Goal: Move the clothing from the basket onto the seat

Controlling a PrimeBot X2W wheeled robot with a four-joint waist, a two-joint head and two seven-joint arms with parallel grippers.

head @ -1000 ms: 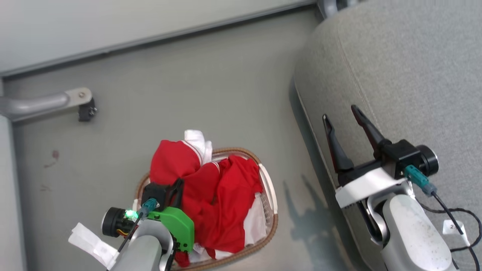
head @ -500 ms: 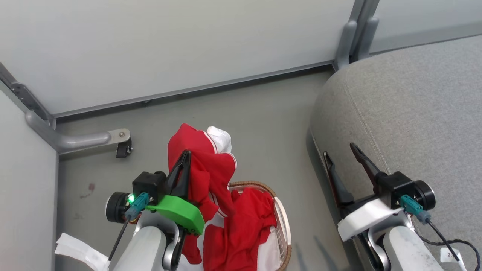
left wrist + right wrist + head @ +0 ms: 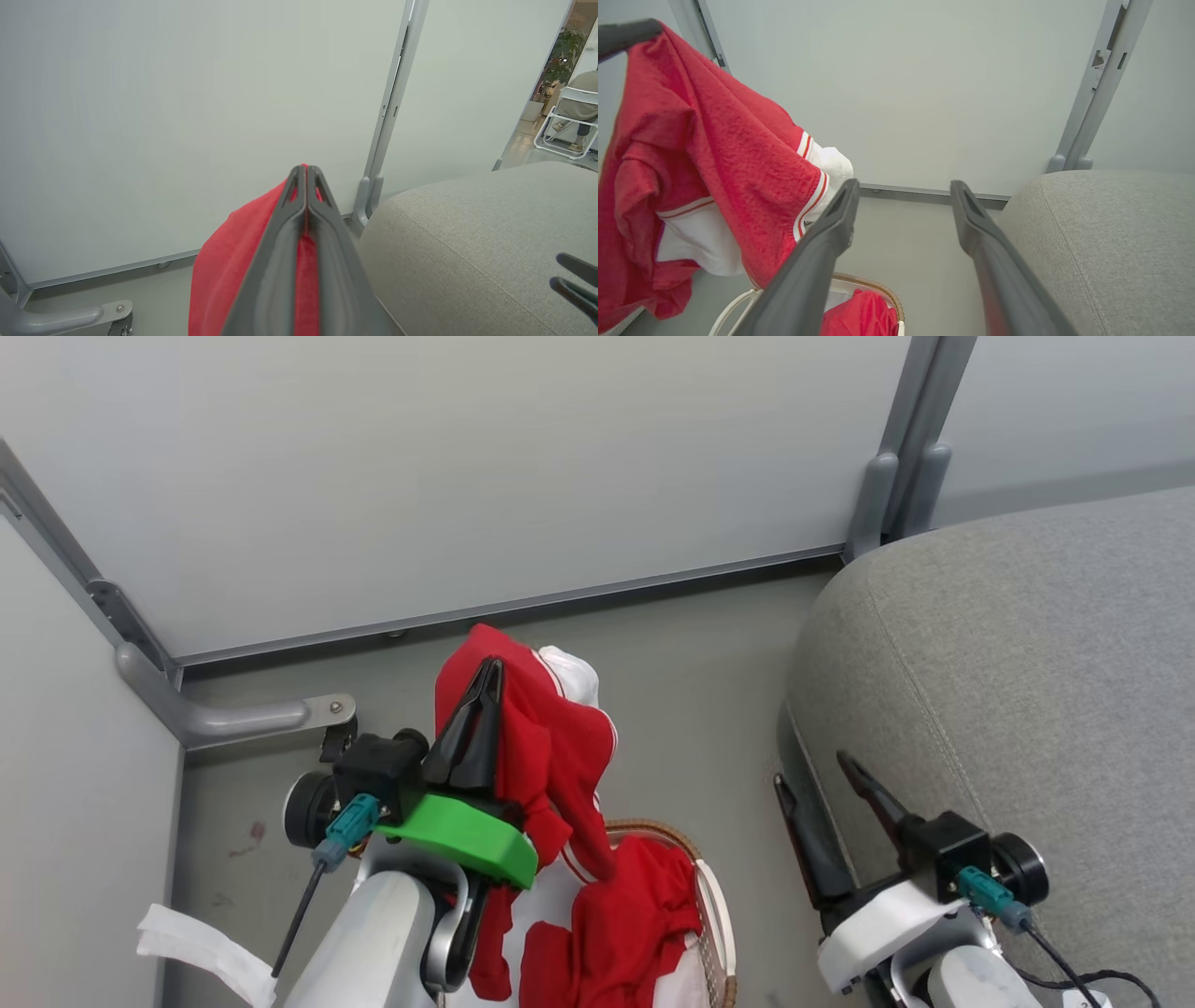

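Jaws of the left gripper [image 3: 487, 665] were pressed together on a fold of the clothing, a bright red soft fabric garment with white trim and striped edging [image 3: 551, 747], and held it raised above the basket, an oval white perforated plastic laundry basket with a brown woven rim [image 3: 653, 825]. In the left wrist view the two dark fingers met at their tips [image 3: 306, 169] with red cloth [image 3: 233, 261] caught between them and draping down to one side. From the right wrist view the garment [image 3: 714, 154] hung in loose folds from that gripper [image 3: 626, 32], a white panel showing under the red. Whether its lowest hem cleared the basket could not be told. More of the clothing lay bunched inside the basket [image 3: 878, 284], red over white.

Jaws of the right gripper [image 3: 812, 770] stood wide apart and held nothing [image 3: 904, 184]; it hovered at the rounded edge of the seat, a large grey fabric-upholstered sofa cushion with stitched seams [image 3: 1027, 691]. That seat lay to the right of the basket, with a strip of grey floor [image 3: 691, 709] between them, and no clothing rested on it. Pale wall panels [image 3: 467, 476] joined by a grey metal post [image 3: 901, 448] stood behind.
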